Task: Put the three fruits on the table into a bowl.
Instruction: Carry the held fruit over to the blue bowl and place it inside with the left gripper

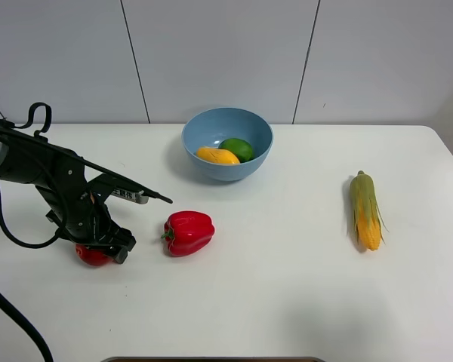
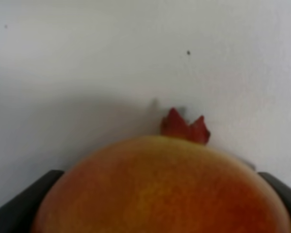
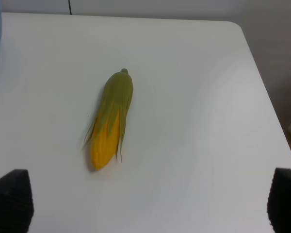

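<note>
Two fruits are in: the mango (image 1: 217, 156) and the lime (image 1: 238, 148) lie side by side in the blue bowl (image 1: 200, 128). The left pincer (image 1: 98, 245) is down on the surface (image 1: 287, 286) with its jaws clamped on the last one, the red pomegranate (image 2: 165, 189), which sits right between the fingers (image 2: 24, 206). So the third pick is in hand; by my read, the next move calls for a clean lift, then a carry up and over past the red pepper (image 1: 189, 232) just beside the pincer. The pomegranate is round, no real long axis; its pointed crown faces away from the wrist. The right pincer (image 3: 145, 201) hangs wide open and empty on the near side of the corn (image 3: 109, 119).
</note>
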